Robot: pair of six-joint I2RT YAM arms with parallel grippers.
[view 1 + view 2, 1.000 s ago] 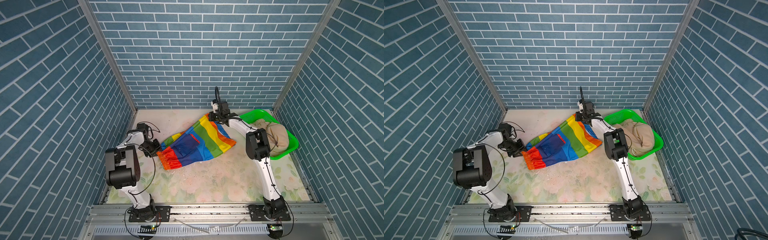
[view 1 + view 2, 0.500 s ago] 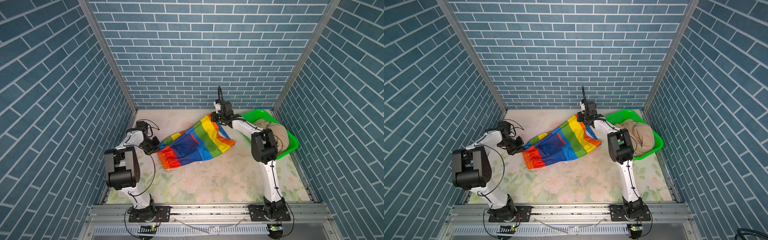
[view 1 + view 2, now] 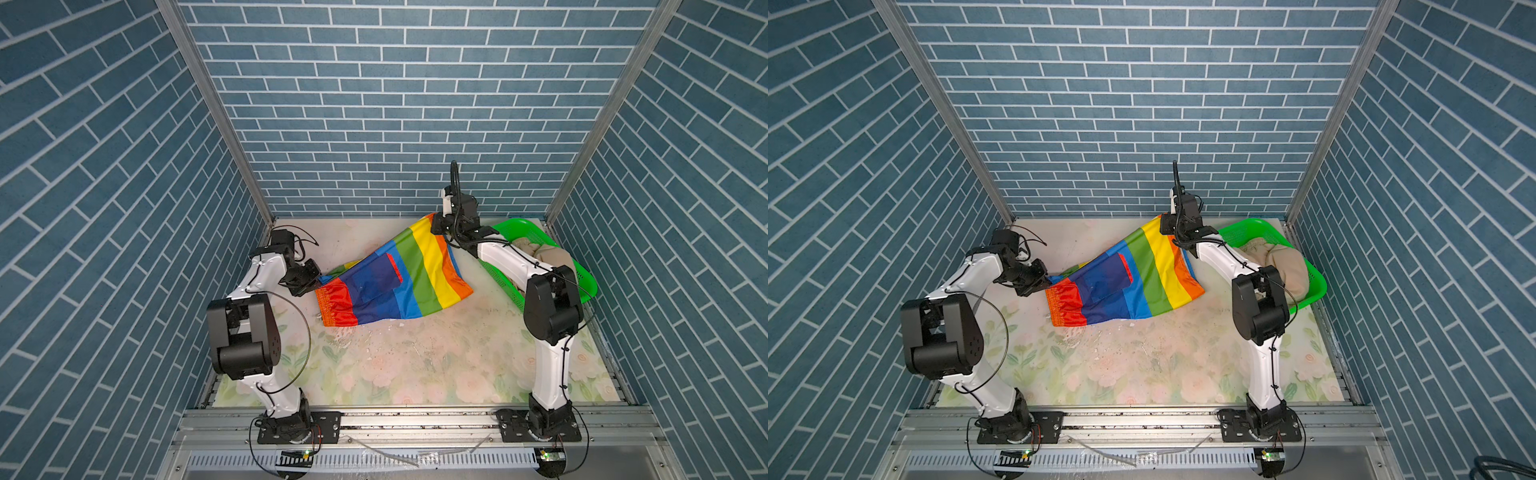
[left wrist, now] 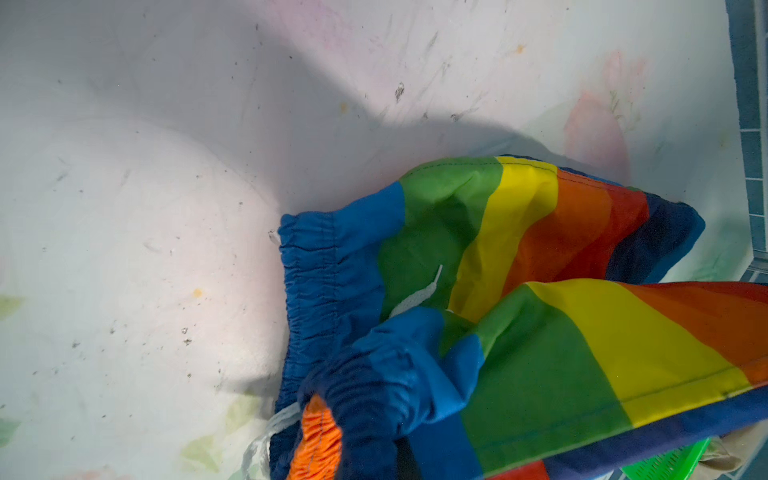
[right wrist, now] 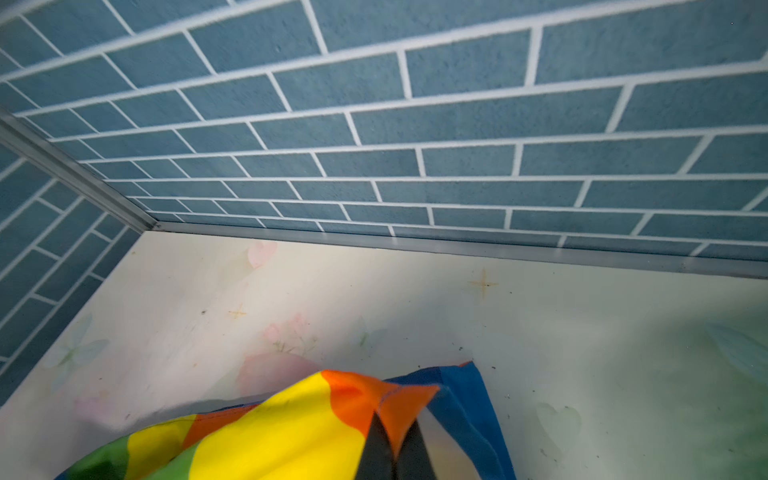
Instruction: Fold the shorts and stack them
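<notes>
The rainbow-striped shorts hang stretched between both grippers above the floral table. My left gripper is shut on the gathered waistband at the left end. In the left wrist view the bunched blue and orange waistband covers the fingers. My right gripper is shut on an orange leg corner near the back wall; in the right wrist view its dark fingers pinch that corner. The beige shorts lie crumpled in the basket.
A green perforated basket stands at the back right, partly under my right arm. Blue brick walls close in the left, back and right. The floral table stretches toward the front rail.
The left gripper has closed on the waistband and lifted it slightly. The right arm's elbow has swung right while its gripper keeps the leg corner raised.
</notes>
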